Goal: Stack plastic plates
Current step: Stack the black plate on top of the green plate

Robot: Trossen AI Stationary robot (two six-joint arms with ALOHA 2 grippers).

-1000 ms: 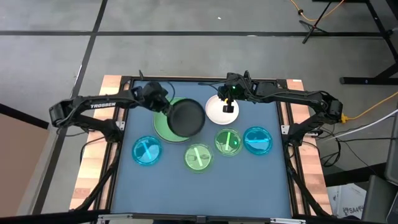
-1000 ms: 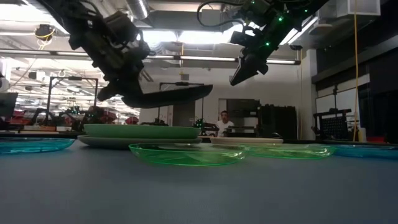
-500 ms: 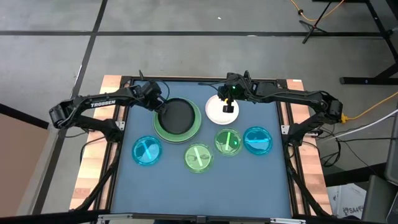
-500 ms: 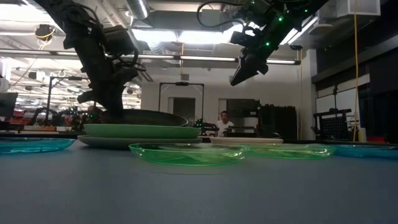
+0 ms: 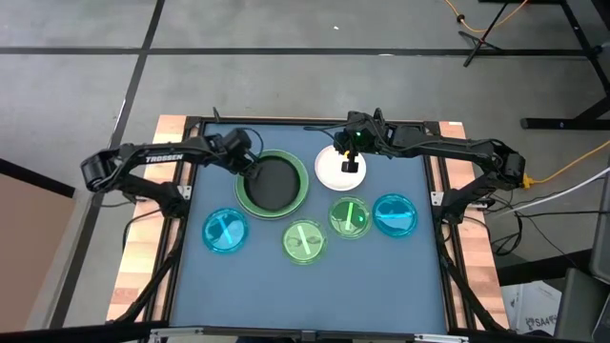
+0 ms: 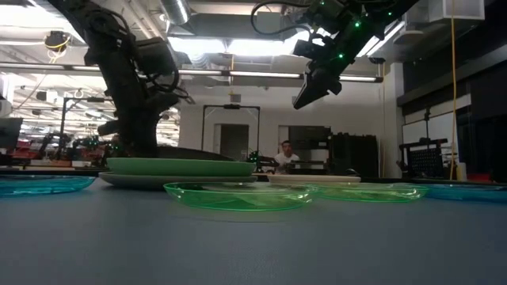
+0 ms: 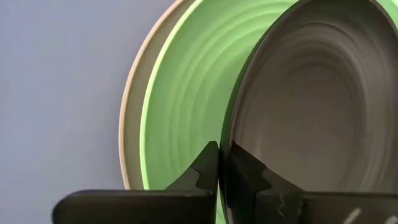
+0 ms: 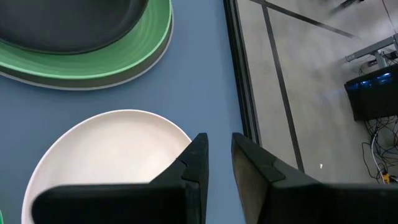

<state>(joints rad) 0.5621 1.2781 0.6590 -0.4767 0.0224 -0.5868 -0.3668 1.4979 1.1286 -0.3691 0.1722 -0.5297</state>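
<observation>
The black plate (image 5: 274, 181) lies in the light green plate (image 5: 297, 193), which rests on the grey plate (image 6: 131, 180). My left gripper (image 5: 254, 167) is shut on the black plate's rim at its far-left side. The white plate (image 5: 334, 171) lies flat on the table to the right of the stack. My right gripper (image 5: 350, 166) hangs well above the white plate (image 8: 112, 155), its fingers a little apart around nothing. Two small blue plates (image 5: 226, 231) (image 5: 395, 214) and two small green ones (image 5: 304, 241) (image 5: 350, 215) lie nearer the front. My left gripper pinches the black plate's rim (image 7: 226, 149) between its two fingers, one finger over the plate's inside and one under its outer side. The fingers come steeply from above, slanting in from the table's far left. The plate rests in the light green plate (image 7: 180, 106).
The blue mat (image 5: 381, 276) ends at a dark frame (image 8: 239, 93) close beyond the white plate. The small plates form a row between the stack and the near edge. A person stands in the room far behind the table (image 6: 283, 156).
My left gripper has sunk and tipped more steeply down, shifting slightly toward the table's left. The black plate, earlier held tilted and clear above the light green plate, now lies down in it, nearly centred. My right gripper has kept still.
</observation>
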